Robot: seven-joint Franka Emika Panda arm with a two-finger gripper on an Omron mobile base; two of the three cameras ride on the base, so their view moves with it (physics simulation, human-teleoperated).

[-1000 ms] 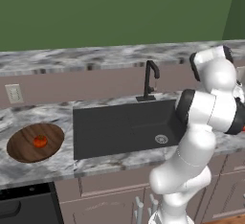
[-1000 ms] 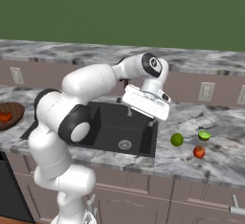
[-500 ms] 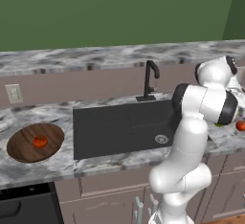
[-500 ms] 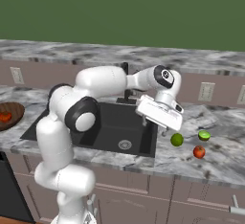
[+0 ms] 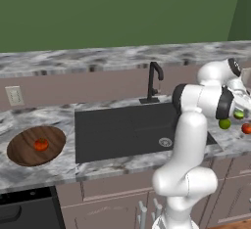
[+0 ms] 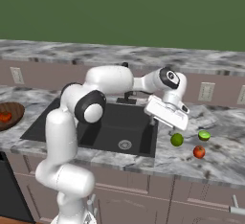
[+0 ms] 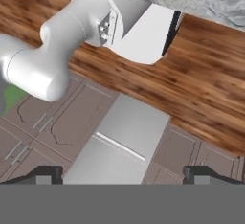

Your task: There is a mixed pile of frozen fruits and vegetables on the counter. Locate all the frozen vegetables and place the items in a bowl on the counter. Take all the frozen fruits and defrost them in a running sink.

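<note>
Swung rightward past the sink [image 6: 95, 127], the pincer [image 6: 168, 131], tips apart, hangs beside the green ball [image 6: 177, 140].

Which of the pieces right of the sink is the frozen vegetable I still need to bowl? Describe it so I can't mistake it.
Start at the dark sink, then move right onto the marbled counter. Three small pieces lie there; yours is the plain green ball, nearest the sink. The flattish green piece has a paler top, and the red ball differs by colour.
</note>
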